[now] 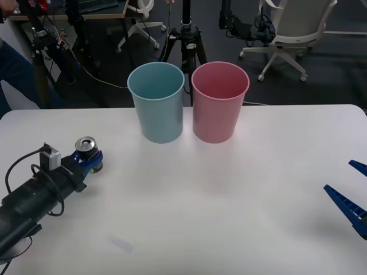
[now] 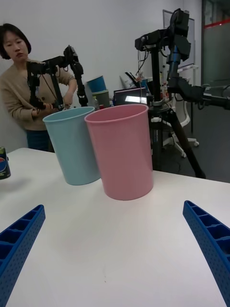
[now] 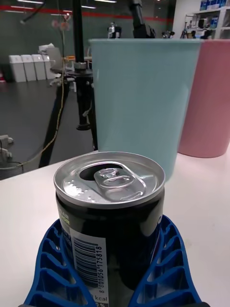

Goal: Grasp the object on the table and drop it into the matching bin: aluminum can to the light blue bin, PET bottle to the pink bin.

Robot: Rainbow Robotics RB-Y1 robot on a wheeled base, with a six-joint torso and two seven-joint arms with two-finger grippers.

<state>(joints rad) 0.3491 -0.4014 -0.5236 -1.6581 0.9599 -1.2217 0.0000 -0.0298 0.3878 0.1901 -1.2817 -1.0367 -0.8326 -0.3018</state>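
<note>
Can (image 1: 86,145) upright above surface (image 1: 229,200), left side | left tool (image 1: 90,162) clamped around it | blue bin (image 1: 156,103) ahead to its right | right tool (image 1: 354,192) wide, idle far right

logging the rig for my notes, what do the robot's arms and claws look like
The left arm is a black cylinder with a looping black cable and a small silver block near the wrist. Both the left claw and the right claw have blue, ribbed, lattice-like plastic fingers.

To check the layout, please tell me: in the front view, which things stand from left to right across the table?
Left end effector around the aluminum can → light blue bin → pink bin → right end effector.
</note>
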